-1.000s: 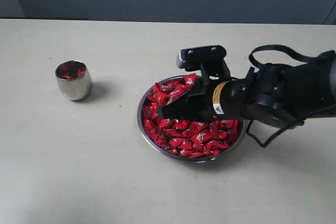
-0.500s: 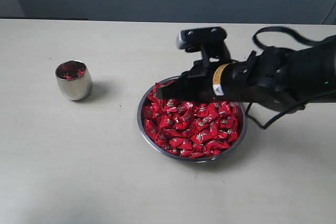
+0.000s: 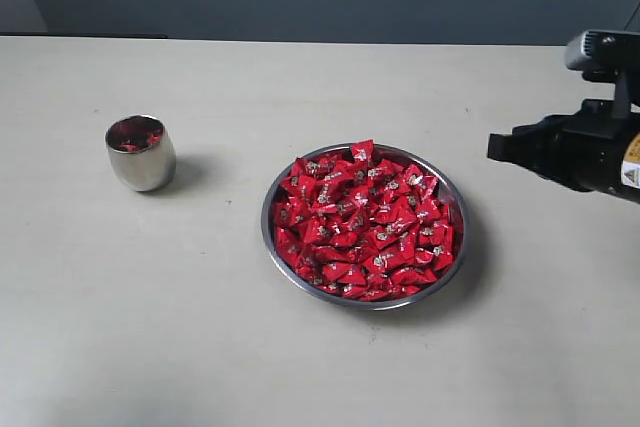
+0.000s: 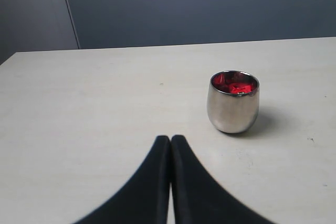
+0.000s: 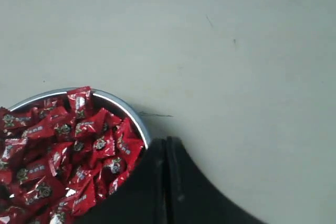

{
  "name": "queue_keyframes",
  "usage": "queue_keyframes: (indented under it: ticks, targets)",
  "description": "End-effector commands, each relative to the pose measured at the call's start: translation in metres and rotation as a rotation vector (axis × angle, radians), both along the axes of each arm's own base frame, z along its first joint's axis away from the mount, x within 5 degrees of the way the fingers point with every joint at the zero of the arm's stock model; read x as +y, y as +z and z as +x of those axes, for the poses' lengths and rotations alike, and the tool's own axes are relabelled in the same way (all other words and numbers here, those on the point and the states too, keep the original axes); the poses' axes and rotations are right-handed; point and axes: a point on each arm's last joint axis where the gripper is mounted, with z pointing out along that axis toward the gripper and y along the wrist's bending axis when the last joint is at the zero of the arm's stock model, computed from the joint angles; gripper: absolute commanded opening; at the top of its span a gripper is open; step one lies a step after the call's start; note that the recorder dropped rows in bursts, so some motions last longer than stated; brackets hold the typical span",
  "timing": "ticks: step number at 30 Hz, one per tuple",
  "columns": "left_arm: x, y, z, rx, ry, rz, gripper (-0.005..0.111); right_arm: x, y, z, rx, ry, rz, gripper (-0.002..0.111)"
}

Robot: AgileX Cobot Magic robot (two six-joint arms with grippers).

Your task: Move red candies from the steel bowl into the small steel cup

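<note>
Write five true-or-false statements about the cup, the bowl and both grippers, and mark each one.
1. The cup holds red candies. True.
2. The bowl is almost empty. False: it is heaped with candies.
3. The right gripper is shut and holds nothing. True.
4. The right gripper hangs over the cup. False: it is beside the bowl, on the side away from the cup.
5. The left gripper is open. False: its fingers are pressed together.

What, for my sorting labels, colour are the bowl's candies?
The candies are bright red with silvery marks; right wrist view.
</note>
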Motion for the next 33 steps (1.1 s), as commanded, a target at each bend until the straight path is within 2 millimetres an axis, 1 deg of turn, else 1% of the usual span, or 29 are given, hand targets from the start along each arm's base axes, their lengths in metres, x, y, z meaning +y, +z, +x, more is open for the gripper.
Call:
queue_keyframes:
  ticks: [1,5,7,12,15,18,19,20,22,25,27,29,33]
  targets:
    - [0.000,-0.001,0.000,0.000,0.001,0.000,0.000,-0.009,-0.008,-0.010,-0.029,0.004,0.026,-0.001]
    - [0.000,-0.001,0.000,0.000,0.001,0.000,0.000,-0.001,-0.012,-0.017,-0.073,0.131,-0.010,-0.001]
    - [0.000,-0.001,0.000,0.000,0.001,0.000,0.000,0.001,-0.015,-0.017,-0.061,0.142,-0.015,-0.001]
    - [0.000,-0.001,0.000,0.000,0.001,0.000,0.000,0.002,-0.033,-0.013,0.019,0.125,-0.019,-0.001]
    - [0.000,-0.001,0.000,0.000,0.001,0.000,0.000,0.003,-0.039,-0.012,0.047,0.131,-0.026,-0.001]
    - [0.000,-0.001,0.000,0.000,0.001,0.000,0.000,-0.001,-0.043,-0.014,0.135,0.050,-0.034,-0.001]
    - [0.000,-0.001,0.000,0.000,0.001,0.000,0.000,-0.005,-0.046,-0.013,0.196,-0.018,-0.050,-0.001]
    - [0.000,-0.001,0.000,0.000,0.001,0.000,0.000,-0.010,-0.047,-0.013,0.253,-0.079,-0.080,-0.001]
    - [0.000,-0.001,0.000,0.000,0.001,0.000,0.000,-0.018,-0.048,-0.011,0.325,-0.149,-0.166,-0.001]
    - [0.000,-0.001,0.000,0.000,0.001,0.000,0.000,-0.023,-0.045,-0.009,0.382,-0.210,-0.225,-0.001]
    - [0.000,-0.001,0.000,0.000,0.001,0.000,0.000,-0.021,-0.044,-0.009,0.396,-0.183,-0.263,-0.001]
    - [0.000,-0.001,0.000,0.000,0.001,0.000,0.000,-0.014,-0.043,-0.012,0.398,-0.121,-0.284,-0.001]
    - [0.000,-0.001,0.000,0.000,0.001,0.000,0.000,0.011,-0.037,-0.014,0.324,0.099,-0.349,-0.001]
